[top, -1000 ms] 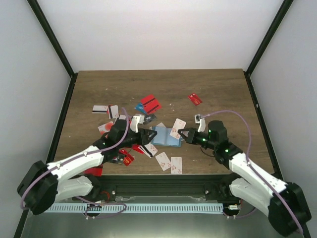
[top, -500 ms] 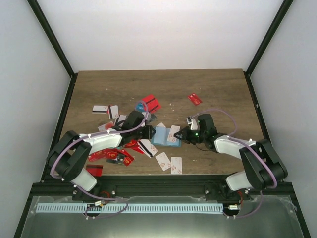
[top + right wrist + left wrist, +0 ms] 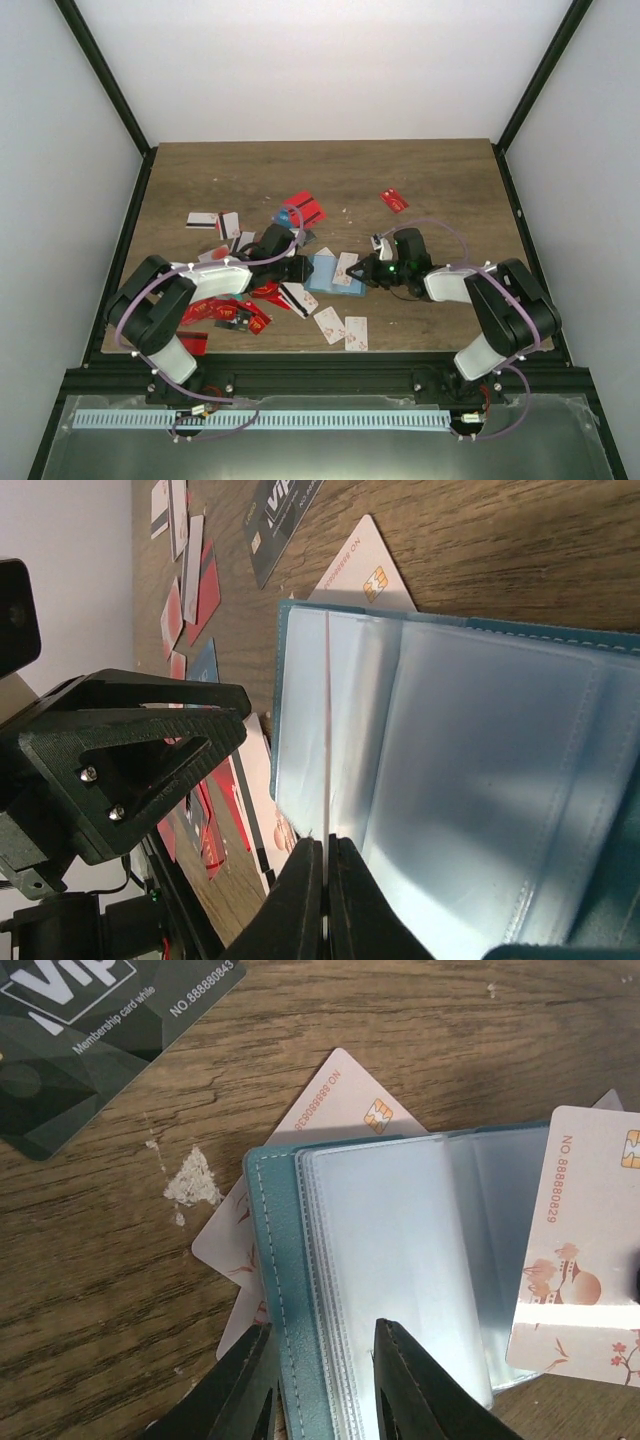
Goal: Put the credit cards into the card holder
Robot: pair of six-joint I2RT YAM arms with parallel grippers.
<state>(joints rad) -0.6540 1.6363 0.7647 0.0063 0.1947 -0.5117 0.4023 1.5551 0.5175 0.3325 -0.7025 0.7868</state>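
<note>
The teal card holder (image 3: 326, 274) lies open on the table, with its clear pockets facing up (image 3: 400, 1260). My left gripper (image 3: 300, 268) is open, and its jaws (image 3: 325, 1385) straddle the holder's left stitched edge. My right gripper (image 3: 364, 272) is shut on a white credit card with red marks (image 3: 346, 268). It holds the card over the holder's right half. In the right wrist view the card is edge-on (image 3: 327, 730) between the shut jaws (image 3: 326, 855), above the pockets (image 3: 480, 780). The same card shows in the left wrist view (image 3: 580, 1250). Another white card (image 3: 340, 1100) lies under the holder.
Cards are scattered around the holder: red ones (image 3: 303, 210) behind it, one red (image 3: 394, 200) at the back right, white ones (image 3: 343, 328) in front, several red ones (image 3: 225, 312) at the front left and striped ones (image 3: 203, 220) at the far left. A dark VIP card (image 3: 80, 1030) lies close by.
Both arms have stretched low toward the holder. My left gripper came down onto its left edge. My right gripper moved left, carrying the white card over the pockets.
</note>
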